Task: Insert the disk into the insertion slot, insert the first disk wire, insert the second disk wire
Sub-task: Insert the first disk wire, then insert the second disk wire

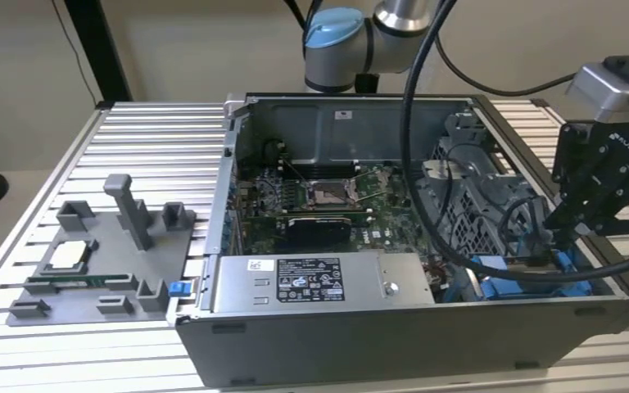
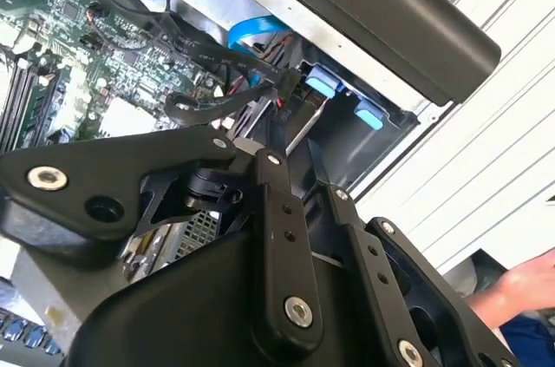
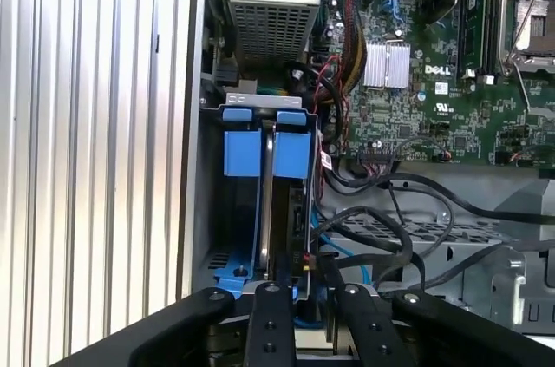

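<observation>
Nearest in the first wrist view, the black gripper [image 3: 299, 287] hangs over the near end of the disk [image 3: 286, 211]. The lower end of the disk is cut off behind the gripper's links, so I cannot tell whether the gripper is clamped on anything.

The disk stands on edge inside the insertion slot [image 3: 210, 211], in the case's corner at the exterior view's right. Its long axis runs away from the gripper toward the power supply [image 3: 264, 3], and the bright blue frame tabs [image 3: 293, 154] are at that far end. A thin silver edge and a dark side of the disk show, while its label is hidden.

Black wires [image 3: 408, 237] loop just beside it over the perforated grey metal, and where they end is hard to make out. Beyond them lies the green motherboard [image 3: 434, 81].

In the second wrist view the gripper [image 2: 290, 137] points at a black plug [image 2: 289, 89] near the blue tabs, and a person's hand [image 2: 520, 285] is cut off at the edge.

In the exterior view the gripper [image 1: 563, 233] reaches into the open computer case [image 1: 402, 344] on the slatted table [image 1: 151, 139].
</observation>
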